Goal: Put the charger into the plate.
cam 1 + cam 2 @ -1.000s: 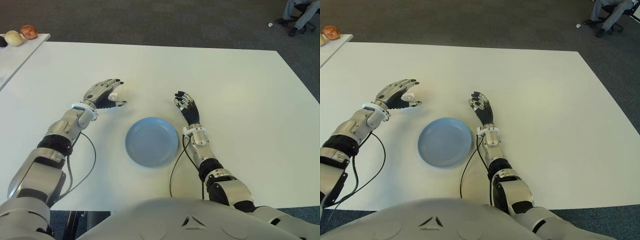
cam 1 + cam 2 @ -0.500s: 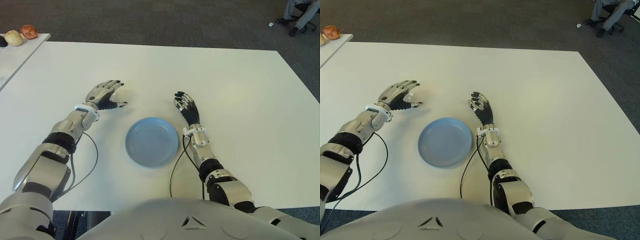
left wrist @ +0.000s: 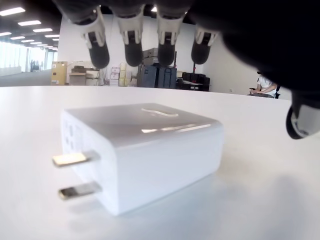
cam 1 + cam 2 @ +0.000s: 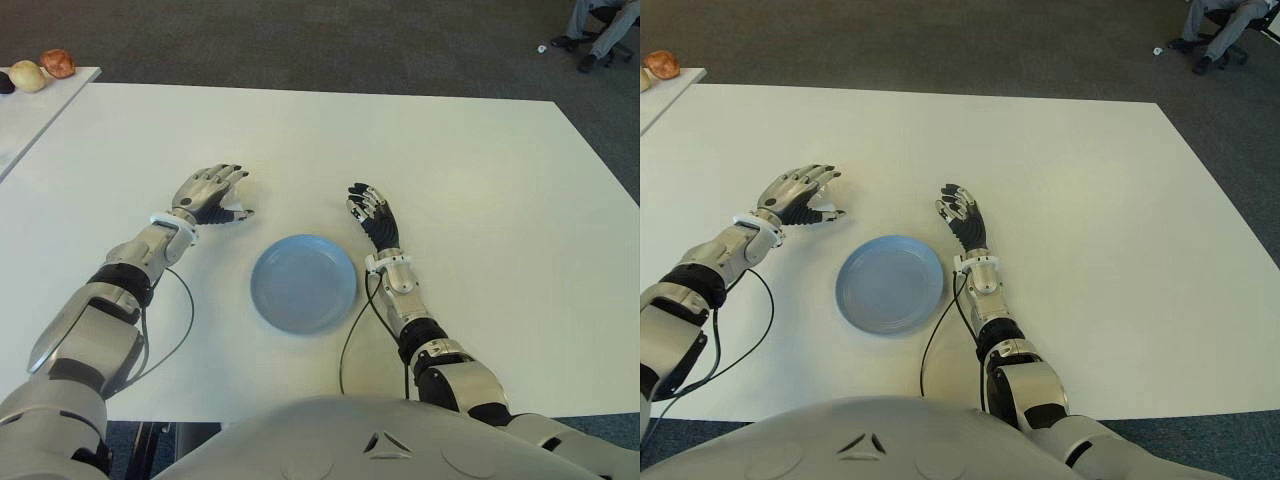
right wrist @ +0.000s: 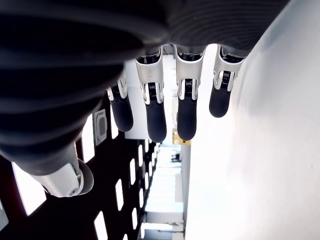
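A white charger [image 3: 145, 150] with two metal prongs lies flat on the white table [image 4: 480, 200]. My left hand [image 4: 222, 195] hovers over it, left of the plate, fingers [image 3: 131, 47] spread above the charger and thumb [image 3: 302, 122] off to one side, none of them touching it. In the eye views only a white sliver of the charger [image 4: 823, 208] shows under that hand. The blue plate [image 4: 303, 283] sits with nothing in it at the table's middle, near my body. My right hand [image 4: 372, 212] shows just right of the plate, fingers relaxed and holding nothing.
Black cables [image 4: 350, 340] trail from both wrists across the table near the front edge. A second white table at the far left carries round objects [image 4: 58, 63]. A seated person's legs [image 4: 600, 30] show at the far right on the carpet.
My left hand has sunk lower over the charger and now covers more of it. The right hand and the plate have not moved.
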Controlling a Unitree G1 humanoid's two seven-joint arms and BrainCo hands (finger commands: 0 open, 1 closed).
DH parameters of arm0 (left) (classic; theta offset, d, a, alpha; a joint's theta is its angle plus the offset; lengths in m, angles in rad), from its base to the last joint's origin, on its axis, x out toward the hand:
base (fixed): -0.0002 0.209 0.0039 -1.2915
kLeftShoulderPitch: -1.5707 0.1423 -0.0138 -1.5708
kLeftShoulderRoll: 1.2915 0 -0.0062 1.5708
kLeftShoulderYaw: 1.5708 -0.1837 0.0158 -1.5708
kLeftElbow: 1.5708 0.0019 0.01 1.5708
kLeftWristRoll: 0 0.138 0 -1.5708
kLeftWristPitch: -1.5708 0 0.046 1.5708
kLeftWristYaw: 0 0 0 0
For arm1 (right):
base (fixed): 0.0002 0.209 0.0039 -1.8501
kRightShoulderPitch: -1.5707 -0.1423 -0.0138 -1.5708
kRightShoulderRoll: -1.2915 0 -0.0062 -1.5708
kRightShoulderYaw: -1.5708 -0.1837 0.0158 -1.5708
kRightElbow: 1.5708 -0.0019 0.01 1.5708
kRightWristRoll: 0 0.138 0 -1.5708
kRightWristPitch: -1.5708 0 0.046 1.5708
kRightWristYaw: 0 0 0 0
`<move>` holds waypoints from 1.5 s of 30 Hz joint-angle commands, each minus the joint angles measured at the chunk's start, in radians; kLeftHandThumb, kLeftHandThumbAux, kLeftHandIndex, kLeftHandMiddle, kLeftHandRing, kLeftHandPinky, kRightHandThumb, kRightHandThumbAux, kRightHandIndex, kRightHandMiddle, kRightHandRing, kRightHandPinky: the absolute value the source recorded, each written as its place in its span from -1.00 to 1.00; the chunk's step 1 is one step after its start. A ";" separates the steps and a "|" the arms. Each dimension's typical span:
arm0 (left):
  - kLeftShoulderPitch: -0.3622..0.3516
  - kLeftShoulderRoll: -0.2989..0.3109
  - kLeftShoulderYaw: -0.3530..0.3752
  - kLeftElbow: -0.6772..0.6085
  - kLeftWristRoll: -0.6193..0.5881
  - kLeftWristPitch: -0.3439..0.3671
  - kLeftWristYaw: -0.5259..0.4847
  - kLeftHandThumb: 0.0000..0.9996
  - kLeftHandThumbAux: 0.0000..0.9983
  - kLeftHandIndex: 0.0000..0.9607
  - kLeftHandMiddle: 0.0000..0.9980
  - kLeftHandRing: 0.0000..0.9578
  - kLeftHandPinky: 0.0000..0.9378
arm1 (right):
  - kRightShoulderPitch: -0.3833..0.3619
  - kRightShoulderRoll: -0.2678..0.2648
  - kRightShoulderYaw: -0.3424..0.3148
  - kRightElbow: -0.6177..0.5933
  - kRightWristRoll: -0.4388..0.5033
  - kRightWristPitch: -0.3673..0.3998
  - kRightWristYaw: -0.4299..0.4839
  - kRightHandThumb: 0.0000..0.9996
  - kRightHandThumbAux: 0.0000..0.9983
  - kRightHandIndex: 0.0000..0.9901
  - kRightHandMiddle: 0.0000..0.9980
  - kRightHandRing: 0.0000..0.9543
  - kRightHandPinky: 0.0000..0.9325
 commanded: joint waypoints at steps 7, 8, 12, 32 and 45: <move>-0.030 0.011 -0.095 0.106 0.076 0.009 0.112 -0.67 -0.25 -1.00 -1.00 -1.00 -1.00 | 0.093 -0.005 -0.003 0.067 0.003 0.043 -0.004 -1.00 0.19 -0.59 -0.46 -0.51 -0.64; -0.029 0.012 -0.106 0.124 0.084 0.013 0.122 -0.68 -0.26 -1.00 -1.00 -1.00 -1.00 | 0.093 -0.006 -0.003 0.067 0.003 0.043 -0.003 -1.00 0.19 -0.59 -0.47 -0.51 -0.65; -0.030 0.011 -0.138 0.174 0.101 0.026 0.150 -0.71 -0.27 -1.00 -1.00 -1.00 -1.00 | 0.094 -0.010 -0.004 0.067 0.005 0.043 0.005 -1.00 0.16 -0.61 -0.48 -0.53 -0.67; -0.035 -0.002 -0.199 0.263 0.085 0.064 0.184 -0.71 -0.22 -1.00 -1.00 -1.00 -0.97 | 0.108 -0.014 -0.013 0.052 0.015 0.057 0.025 -1.00 0.09 -0.66 -0.48 -0.56 -0.68; -0.037 -0.013 -0.180 0.275 0.033 0.089 0.126 -0.72 -0.18 -1.00 -1.00 -1.00 -0.93 | 0.113 -0.020 -0.010 0.040 0.014 0.066 0.036 -1.00 0.05 -0.65 -0.49 -0.57 -0.70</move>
